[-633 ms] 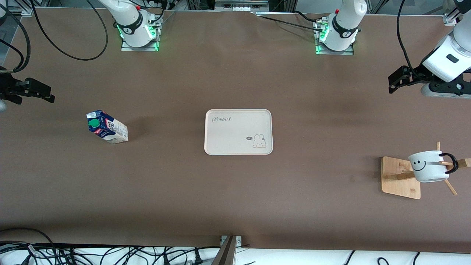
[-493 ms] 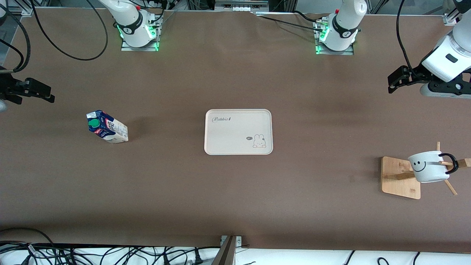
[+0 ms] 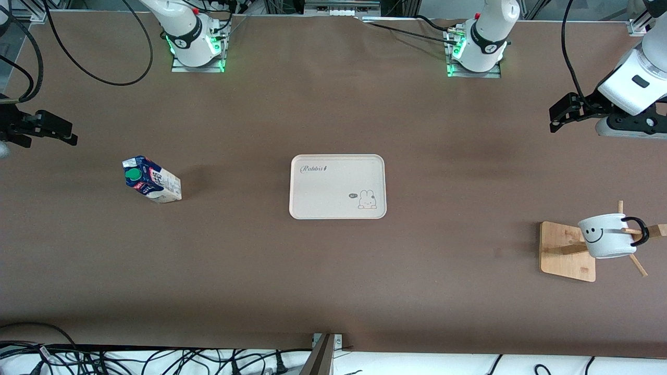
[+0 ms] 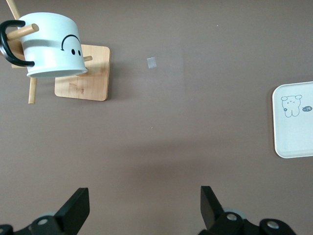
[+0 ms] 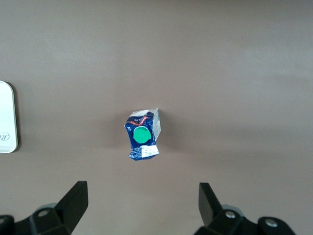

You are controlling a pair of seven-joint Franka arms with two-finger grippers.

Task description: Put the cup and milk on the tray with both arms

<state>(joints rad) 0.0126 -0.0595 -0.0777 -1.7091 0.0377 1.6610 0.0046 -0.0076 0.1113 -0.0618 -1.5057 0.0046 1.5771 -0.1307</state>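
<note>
The cream tray (image 3: 337,186) lies at the table's middle, with nothing on it. The milk carton (image 3: 151,180) with its green cap stands toward the right arm's end; it also shows in the right wrist view (image 5: 143,134). The white smiley cup (image 3: 607,235) hangs by its black handle on a peg of a bamboo rack (image 3: 565,251) toward the left arm's end; it also shows in the left wrist view (image 4: 50,45). My left gripper (image 3: 556,113) is open and empty, up over bare table. My right gripper (image 3: 65,134) is open and empty, up over bare table beside the milk.
The two arm bases (image 3: 194,44) lit green stand along the table's edge farthest from the front camera. Cables (image 3: 156,359) lie off the table's near edge. A small pale tag (image 4: 151,62) lies on the table near the rack.
</note>
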